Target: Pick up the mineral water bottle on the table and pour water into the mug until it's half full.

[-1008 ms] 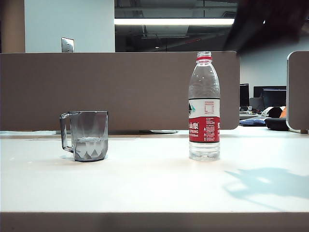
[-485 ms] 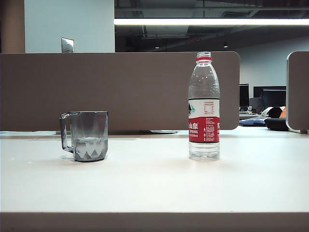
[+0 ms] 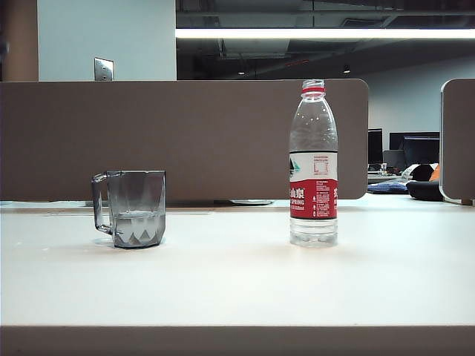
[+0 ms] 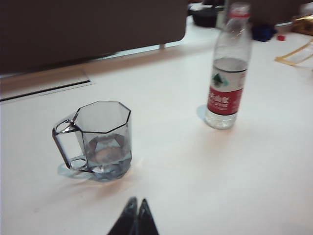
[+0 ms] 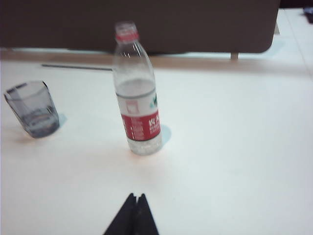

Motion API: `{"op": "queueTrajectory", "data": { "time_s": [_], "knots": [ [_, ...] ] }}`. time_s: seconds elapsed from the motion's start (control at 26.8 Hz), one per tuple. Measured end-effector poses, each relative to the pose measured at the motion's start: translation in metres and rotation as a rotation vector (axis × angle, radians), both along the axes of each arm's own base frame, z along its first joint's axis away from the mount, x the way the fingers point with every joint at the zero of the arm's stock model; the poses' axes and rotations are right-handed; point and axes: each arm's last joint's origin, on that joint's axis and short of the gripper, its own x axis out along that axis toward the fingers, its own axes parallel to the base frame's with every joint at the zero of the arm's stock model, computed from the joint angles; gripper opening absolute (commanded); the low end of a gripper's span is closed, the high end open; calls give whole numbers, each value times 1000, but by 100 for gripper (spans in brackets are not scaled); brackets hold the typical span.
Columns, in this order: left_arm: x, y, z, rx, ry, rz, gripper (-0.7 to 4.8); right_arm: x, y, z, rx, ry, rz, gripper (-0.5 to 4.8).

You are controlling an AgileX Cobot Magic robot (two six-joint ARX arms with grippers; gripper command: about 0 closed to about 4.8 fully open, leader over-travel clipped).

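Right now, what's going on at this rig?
Nothing is being handled. The mineral water bottle stands uncapped and upright on the table, the mug apart from it with some water in the bottom. The left gripper and right gripper are shut and empty, away from both.

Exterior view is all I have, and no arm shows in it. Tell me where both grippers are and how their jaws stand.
Observer: The left gripper is shut, holding nothing, and hangs above the table on the near side of the mug.
Operator: Now the right one.
Observer: The right gripper is shut too, empty, with the mineral water bottle standing beyond its tips.
Operator: Report the mug's contents from above.
Observer: The left wrist view looks down into it: the water fills only its lower part.
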Motion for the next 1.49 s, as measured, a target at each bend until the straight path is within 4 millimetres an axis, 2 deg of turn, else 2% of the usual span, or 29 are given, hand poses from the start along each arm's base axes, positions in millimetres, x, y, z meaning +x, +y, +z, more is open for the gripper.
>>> {"op": "queueTrajectory", "data": {
  "time_s": [0.07,0.26,0.45,0.6,0.71,0.9,1.04,1.31,1.49],
  "knots": [
    [6,-2,-15,-20,-40,38,-6,14,8,-27,-4,7,0,-6],
    [11,-3,-44,-42,-37,63,-5,29,14,-57,30,-62,-17,-6],
    [12,-3,-61,-36,-19,80,-5,34,17,-79,19,-42,-23,-6],
    [12,-2,-72,-29,27,116,-5,33,17,-81,-24,-35,-21,-6],
    [12,-2,-73,-25,28,116,-6,33,16,-83,-95,-31,-11,-6],
    [13,-1,-68,-43,-12,125,-6,34,14,-83,-118,-38,-37,-6],
    [17,9,-65,-61,-41,189,-5,38,3,-79,-106,-65,-151,-5],
    [21,23,-64,-70,-59,263,-5,42,-13,-76,-95,-96,-211,-5],
    [22,29,-63,-68,-64,325,-5,43,-27,-70,-108,-153,-338,-5]
  ]
}}
